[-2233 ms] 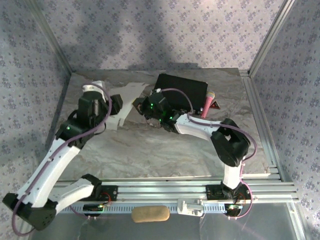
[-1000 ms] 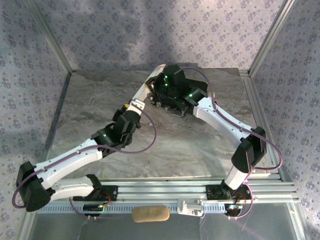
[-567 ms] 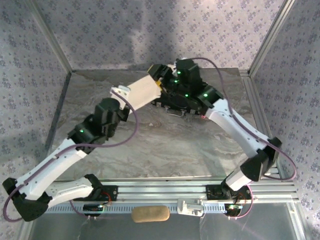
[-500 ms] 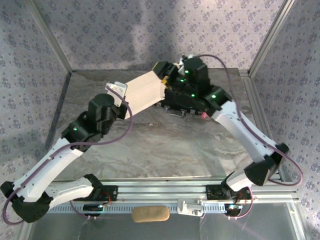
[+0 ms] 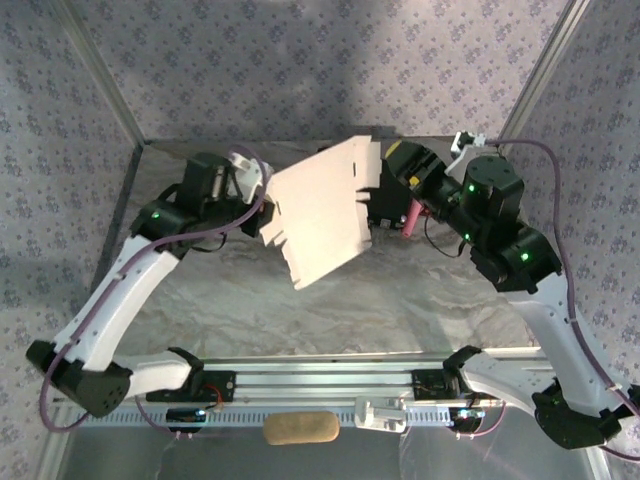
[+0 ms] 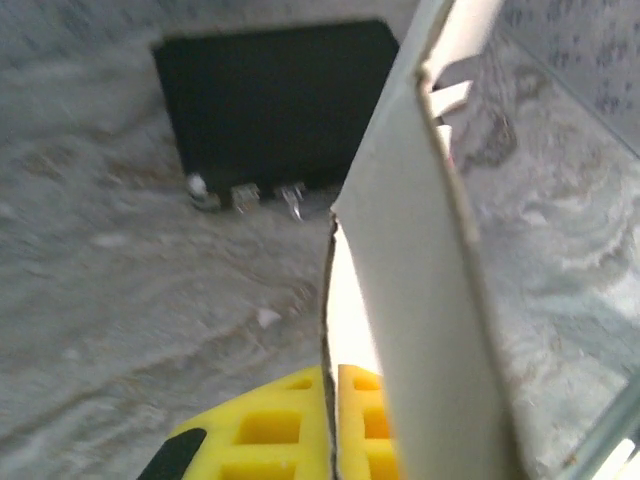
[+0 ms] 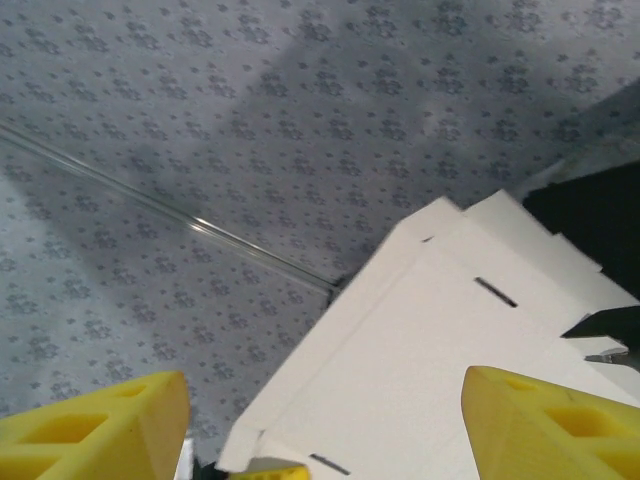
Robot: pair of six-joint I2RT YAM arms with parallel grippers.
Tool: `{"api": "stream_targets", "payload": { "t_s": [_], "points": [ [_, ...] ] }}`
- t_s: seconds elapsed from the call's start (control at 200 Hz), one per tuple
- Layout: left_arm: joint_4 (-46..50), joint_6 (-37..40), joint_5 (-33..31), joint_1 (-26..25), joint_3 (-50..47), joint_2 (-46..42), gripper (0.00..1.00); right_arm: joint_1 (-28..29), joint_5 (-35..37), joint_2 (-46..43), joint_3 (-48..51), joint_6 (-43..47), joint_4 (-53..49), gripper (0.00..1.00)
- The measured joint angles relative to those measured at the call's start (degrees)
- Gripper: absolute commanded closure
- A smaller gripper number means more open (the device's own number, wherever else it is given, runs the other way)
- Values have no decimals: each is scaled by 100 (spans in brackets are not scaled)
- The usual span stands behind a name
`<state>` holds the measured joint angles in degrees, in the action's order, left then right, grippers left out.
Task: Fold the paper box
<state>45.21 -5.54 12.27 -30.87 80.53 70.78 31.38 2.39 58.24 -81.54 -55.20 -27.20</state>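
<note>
left wrist: one paper box (image 6: 420,300), one black case (image 6: 270,110)

White arms (image 5: 125,288), black joints (image 5: 500,192), purple cables (image 5: 558,215), perhaps green LEDs (image 5: 156,213).

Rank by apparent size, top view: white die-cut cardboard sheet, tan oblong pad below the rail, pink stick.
1. white die-cut cardboard sheet, held nearer the camera, yet clearly largest
2. tan oblong pad
3. pink stick

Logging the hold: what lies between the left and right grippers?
The paper box, a sheet held up in the air, as the top view shows; the left gripper pinches its edge, the right gripper is open.
</note>
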Motion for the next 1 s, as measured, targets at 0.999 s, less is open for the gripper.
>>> {"api": "stream_targets", "payload": {
  "t_s": [0.999],
  "points": [
    [-1484,710,72,-76,-1751,599,100,789,184,2570,1484,-3499,1423,34]
  ]
}}
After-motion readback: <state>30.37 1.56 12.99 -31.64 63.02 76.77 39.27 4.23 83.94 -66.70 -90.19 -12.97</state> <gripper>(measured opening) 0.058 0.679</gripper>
